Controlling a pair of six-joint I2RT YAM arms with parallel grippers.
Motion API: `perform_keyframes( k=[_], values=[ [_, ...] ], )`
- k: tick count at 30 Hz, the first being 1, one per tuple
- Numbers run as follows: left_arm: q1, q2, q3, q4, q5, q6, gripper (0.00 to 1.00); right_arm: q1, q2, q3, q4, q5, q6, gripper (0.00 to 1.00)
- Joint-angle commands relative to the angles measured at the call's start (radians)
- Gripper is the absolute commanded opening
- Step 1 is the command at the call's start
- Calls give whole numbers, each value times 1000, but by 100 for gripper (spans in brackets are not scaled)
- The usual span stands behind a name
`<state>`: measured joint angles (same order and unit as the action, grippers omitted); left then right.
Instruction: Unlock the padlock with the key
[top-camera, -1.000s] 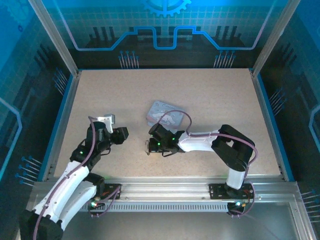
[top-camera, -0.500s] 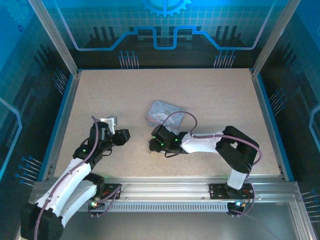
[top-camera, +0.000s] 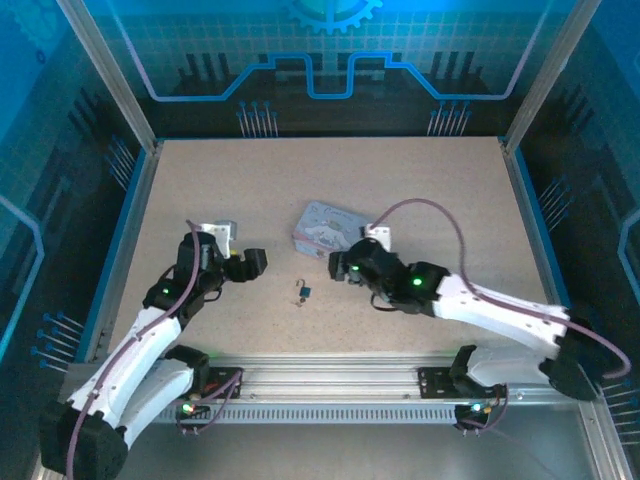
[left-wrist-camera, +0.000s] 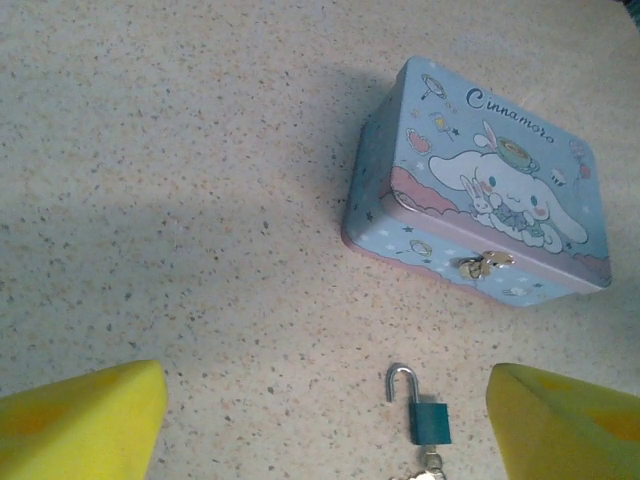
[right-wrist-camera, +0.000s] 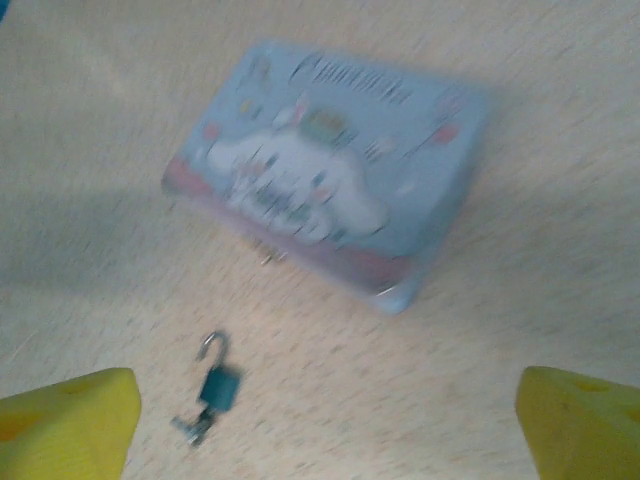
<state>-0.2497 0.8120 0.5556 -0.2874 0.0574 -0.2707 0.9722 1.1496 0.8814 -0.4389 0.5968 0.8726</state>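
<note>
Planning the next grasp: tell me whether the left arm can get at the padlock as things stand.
Probably yes. The padlock lies on bare table just right of the open left gripper, nothing between them; the tin box sits farther back.

The padlock (top-camera: 303, 292) lies near the tin box (top-camera: 325, 228).

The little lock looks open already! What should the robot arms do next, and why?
Probably just pull both arms back a little. The padlock lies on the table with its shackle sprung open and the key at its bottom end; the left gripper and right gripper are open, holding nothing.
</note>
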Motion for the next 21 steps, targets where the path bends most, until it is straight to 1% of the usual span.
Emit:
perform_keyframes(
  k=[1, 3, 5, 8, 9, 10, 11, 13, 15, 17, 19, 21],
  values=[
    [13, 36, 61, -10, -60, 63, 99, -91, -129, -74, -112, 193, -131, 100],
    [13, 60, 81, 4, -107, 78, 99, -196, -198, -119, -99, 184, -187, 100],
    [12, 80, 82, 49, -160, 99, 99, -298, -255, -180, -34, 169, -268, 100],
    [15, 104, 35, 175, -229, 134, 99, -433, -315, -302, 165, 157, -397, 100],
    [15, 111, 6, 236, -254, 138, 99, -497, -322, -369, 295, 113, -474, 100],
    [16, 119, -28, 307, -268, 150, 99, -558, -319, -418, 398, 54, -508, 100],
    [17, 124, -58, 371, -272, 165, 99, -620, -306, -448, 457, 3, -508, 100],
    [22, 157, -115, 493, -302, 191, 99, -744, -259, -470, 531, -104, -490, 100],
    [29, 197, -122, 524, -320, 212, 99, -833, -201, -440, 511, -175, -456, 100],
    [33, 239, -102, 519, -331, 242, 99, -882, -145, -402, 499, -232, -484, 100],
    [39, 283, -103, 563, -333, 258, 99, -891, -104, -389, 538, -223, -529, 100],
    [45, 327, -108, 602, -329, 262, 99, -895, -90, -416, 638, -208, -569, 100]
  ],
)
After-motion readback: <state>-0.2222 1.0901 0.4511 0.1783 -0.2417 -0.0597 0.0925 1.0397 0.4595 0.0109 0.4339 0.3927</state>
